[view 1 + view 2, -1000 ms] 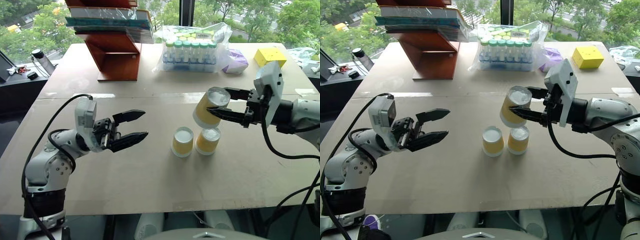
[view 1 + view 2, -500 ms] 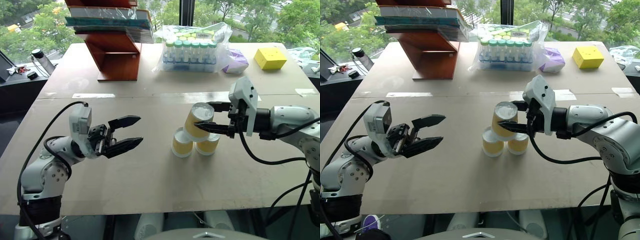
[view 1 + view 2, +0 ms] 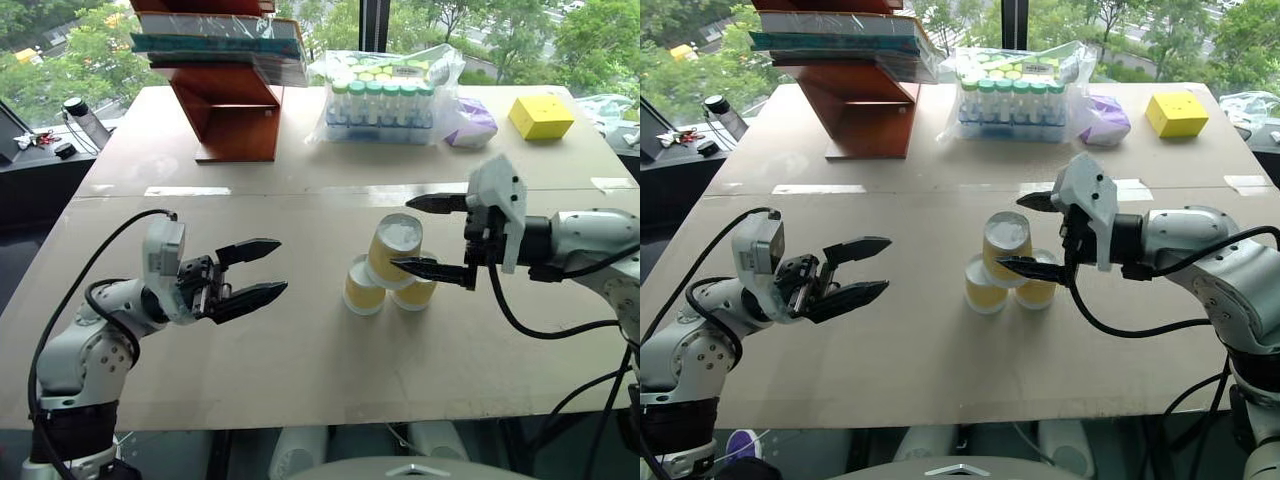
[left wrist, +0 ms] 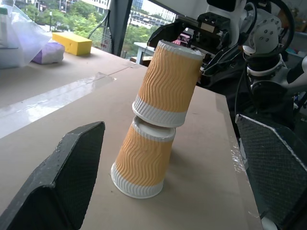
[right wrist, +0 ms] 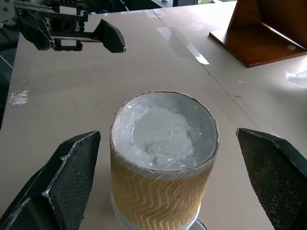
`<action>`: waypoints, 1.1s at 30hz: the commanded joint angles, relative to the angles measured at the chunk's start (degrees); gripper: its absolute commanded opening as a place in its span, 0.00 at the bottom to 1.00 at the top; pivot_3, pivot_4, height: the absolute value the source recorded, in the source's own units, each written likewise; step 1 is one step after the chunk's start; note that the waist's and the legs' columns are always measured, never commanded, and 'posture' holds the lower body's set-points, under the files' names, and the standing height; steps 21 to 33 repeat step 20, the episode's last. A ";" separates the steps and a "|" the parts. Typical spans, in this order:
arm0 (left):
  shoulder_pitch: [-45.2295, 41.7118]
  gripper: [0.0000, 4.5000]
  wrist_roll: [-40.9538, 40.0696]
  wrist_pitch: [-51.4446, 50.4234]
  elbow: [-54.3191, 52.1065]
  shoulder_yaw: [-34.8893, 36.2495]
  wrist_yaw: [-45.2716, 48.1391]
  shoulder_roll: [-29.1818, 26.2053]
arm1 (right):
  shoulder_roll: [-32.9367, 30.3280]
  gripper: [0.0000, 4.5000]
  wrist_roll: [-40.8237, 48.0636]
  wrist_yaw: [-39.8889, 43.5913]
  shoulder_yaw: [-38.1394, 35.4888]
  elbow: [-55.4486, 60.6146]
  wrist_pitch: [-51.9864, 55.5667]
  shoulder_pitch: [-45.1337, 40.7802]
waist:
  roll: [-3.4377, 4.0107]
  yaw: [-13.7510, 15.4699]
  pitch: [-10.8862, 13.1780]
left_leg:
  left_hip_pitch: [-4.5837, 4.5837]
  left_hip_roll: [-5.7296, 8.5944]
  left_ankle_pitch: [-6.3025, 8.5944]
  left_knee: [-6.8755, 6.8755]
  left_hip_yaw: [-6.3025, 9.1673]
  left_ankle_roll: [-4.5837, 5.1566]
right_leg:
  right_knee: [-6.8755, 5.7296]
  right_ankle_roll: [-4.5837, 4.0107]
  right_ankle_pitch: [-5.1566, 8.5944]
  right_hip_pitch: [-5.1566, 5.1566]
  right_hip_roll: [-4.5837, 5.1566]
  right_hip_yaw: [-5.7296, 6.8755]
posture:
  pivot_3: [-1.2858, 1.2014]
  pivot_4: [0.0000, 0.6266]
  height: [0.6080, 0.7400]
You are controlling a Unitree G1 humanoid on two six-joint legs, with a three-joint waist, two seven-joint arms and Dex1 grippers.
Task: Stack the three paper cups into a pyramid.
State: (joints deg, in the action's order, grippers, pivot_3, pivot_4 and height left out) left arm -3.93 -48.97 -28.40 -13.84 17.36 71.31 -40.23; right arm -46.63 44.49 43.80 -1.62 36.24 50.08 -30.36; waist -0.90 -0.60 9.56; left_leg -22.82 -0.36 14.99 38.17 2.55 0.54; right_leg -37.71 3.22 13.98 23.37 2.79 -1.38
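Cups first: the top cup (image 3: 392,250) sits upside down between the two fingers of my right end effector (image 3: 432,236), which stand spread wide on either side with a gap to each wall, so I read it as let go, not held. Its long axis is close to upright with a slight lean, and it runs across the line the fingers point along. It rests on the two base cups, the left base cup (image 3: 362,287) and the right base cup (image 3: 415,291), both inverted on the counter (image 3: 300,350) just below the fingers and touching or nearly so. From the left wrist view the upper cup looks perched off-centre on the one under it; I cannot tell how firmly it bears on both.

My left end effector (image 3: 250,270) is also wide and empty, level with the base row, and the stack lies well apart from it, straight along its pointing line. The right arm is plainly the nearer. Any retreat, I judge, must go straight back along the fingers, clear of the walls.
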 commanded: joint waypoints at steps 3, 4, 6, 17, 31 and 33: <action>1.12 1.00 3.34 1.02 -2.89 -1.46 -6.22 1.57 | -2.54 0.99 4.55 3.32 -15.91 5.41 -4.04 12.34 | -0.01 0.28 -0.01 | -0.03 0.01 0.00 0.00 0.16 0.00 | 0.04 0.00 0.00 -0.03 0.01 0.05 | 0.52 0.24 1.00; 1.67 1.00 4.25 1.39 -3.21 -1.74 -7.41 1.90 | -2.83 0.99 4.43 4.02 -19.01 6.14 -4.61 16.39 | -0.03 0.39 -0.02 | -0.05 0.03 0.00 -0.03 0.20 0.00 | 0.06 0.00 0.00 -0.03 0.03 0.08 | 0.52 0.24 1.00; 3.01 1.00 5.55 1.31 -3.70 -2.29 -8.70 1.91 | -1.98 0.99 5.51 4.05 -25.11 6.98 -5.16 23.87 | -0.03 0.37 -0.01 | -0.05 0.03 0.00 -0.03 0.20 0.00 | 0.07 0.01 0.00 -0.04 0.03 0.08 | 0.52 0.24 1.00; 14.40 1.00 14.00 9.23 2.39 1.17 -8.82 -0.12 | 10.40 0.99 -10.84 12.39 -37.22 2.44 -27.48 62.74 | -0.01 -0.04 -0.05 | 0.14 0.00 0.00 -0.12 0.05 0.00 | 0.04 0.01 0.03 -0.07 -0.03 -0.05 | 0.52 0.24 1.00; 15.60 1.00 15.63 10.96 3.52 1.23 -9.06 -0.36 | 11.49 0.99 -11.58 14.11 -37.12 0.19 -31.65 65.43 | -0.03 -0.09 -0.06 | 0.15 -0.05 0.01 -0.10 -0.28 0.00 | 0.13 -0.11 0.20 -0.07 -0.01 -0.09 | 0.52 0.24 1.00; 15.60 1.00 15.63 10.96 3.52 1.23 -9.06 -0.36 | 11.49 0.99 -11.58 14.11 -37.12 0.19 -31.65 65.43 | -0.03 -0.09 -0.06 | 0.15 -0.05 0.01 -0.10 -0.28 0.00 | 0.13 -0.11 0.20 -0.07 -0.01 -0.09 | 0.52 0.24 1.00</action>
